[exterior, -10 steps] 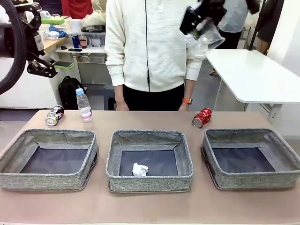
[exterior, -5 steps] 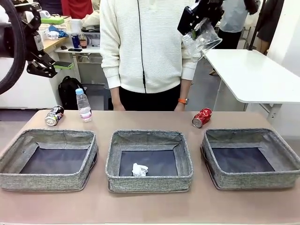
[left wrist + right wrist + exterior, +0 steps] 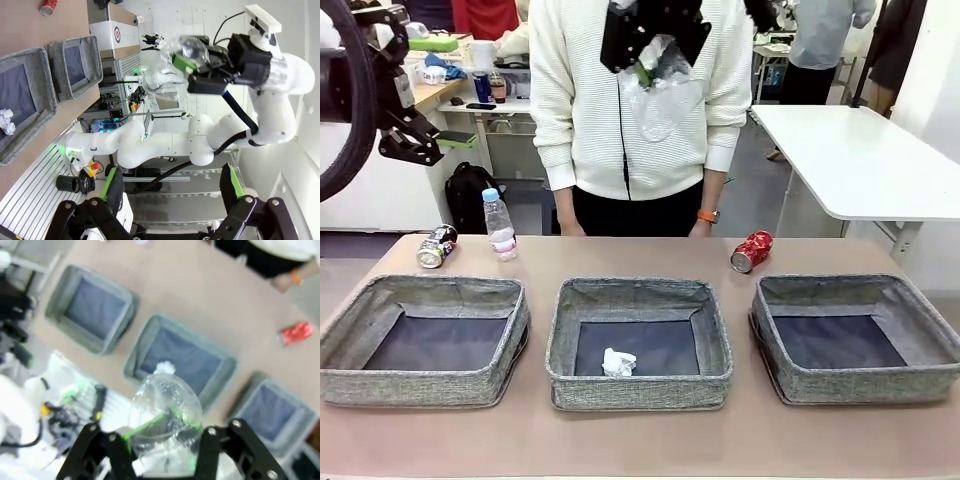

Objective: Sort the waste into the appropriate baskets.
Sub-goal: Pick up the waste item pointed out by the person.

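Clear plastic cup [image 3: 665,100] hangs top centre of the frame, pinched by its wall in the right gripper [image 3: 648,58], high above the middle basket [image 3: 640,388]. Carry it over the fitting basket and lower it inside the soft rim before letting go. Left gripper [image 3: 432,143], jaws wide, sits upper left, well clear; the person [image 3: 590,120] stands behind the cup.

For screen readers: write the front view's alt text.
The right claw holds a clear plastic cup high over three grey baskets, before a person. A paper ball lies in the middle basket; a bottle, dark can and red can sit beyond them.
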Available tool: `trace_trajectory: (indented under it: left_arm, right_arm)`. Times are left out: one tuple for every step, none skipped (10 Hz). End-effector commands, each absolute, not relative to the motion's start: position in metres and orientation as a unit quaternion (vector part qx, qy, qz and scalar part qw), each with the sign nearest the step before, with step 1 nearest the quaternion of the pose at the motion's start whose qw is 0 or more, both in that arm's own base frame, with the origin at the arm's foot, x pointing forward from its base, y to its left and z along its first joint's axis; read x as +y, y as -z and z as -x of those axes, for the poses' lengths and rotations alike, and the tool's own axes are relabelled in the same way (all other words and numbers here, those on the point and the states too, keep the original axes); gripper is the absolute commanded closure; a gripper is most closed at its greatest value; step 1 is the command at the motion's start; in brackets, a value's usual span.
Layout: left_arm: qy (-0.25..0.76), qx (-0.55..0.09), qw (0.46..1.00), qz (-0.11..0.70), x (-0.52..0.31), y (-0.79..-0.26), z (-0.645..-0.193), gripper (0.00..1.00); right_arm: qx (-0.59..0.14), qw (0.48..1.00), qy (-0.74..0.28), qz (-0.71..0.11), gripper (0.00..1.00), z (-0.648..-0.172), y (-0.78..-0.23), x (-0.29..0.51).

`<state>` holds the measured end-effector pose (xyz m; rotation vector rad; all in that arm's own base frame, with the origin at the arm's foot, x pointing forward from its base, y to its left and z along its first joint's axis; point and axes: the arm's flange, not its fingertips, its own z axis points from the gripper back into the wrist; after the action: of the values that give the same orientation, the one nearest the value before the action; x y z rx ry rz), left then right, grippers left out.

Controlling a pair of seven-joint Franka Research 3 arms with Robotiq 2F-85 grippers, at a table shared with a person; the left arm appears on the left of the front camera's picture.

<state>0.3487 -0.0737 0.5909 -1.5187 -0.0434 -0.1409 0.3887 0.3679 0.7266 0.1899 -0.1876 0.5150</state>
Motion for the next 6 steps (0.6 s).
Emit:
trace_trajectory:
  left_arm:
    - [0.077,-0.022,0.723,0.686,-0.071,-0.590,-0.347,0.00]
    - [0.077,-0.022,0.723,0.686,-0.071,-0.590,-0.347,0.00]
    - [0.077,-0.022,0.723,0.686,-0.071,-0.590,-0.347,0.00]
    - [0.077,-0.022,0.723,0.686,-0.071,-0.590,-0.347,0.00]
    - [0.077,-0.022,0.723,0.686,-0.071,-0.590,-0.347,0.00]
    - [0.077,-0.022,0.723,0.686,-0.071,-0.590,-0.347,0.00]
  right_arm:
    - [-0.042,0.984,-0.167,-0.037,1.00,-0.387,-0.749,0.379]
    - [-0.051,0.987,-0.148,-0.031,1.00,-0.377,-0.763,0.372]
    - [-0.041,0.990,-0.138,0.011,1.00,-0.372,-0.768,0.368]
    - [-0.034,0.991,-0.126,0.016,1.00,-0.367,-0.772,0.366]
    - [-0.037,0.991,-0.126,0.000,1.00,-0.362,-0.774,0.370]
    - [-0.032,0.991,-0.131,-0.008,1.00,-0.361,-0.771,0.376]
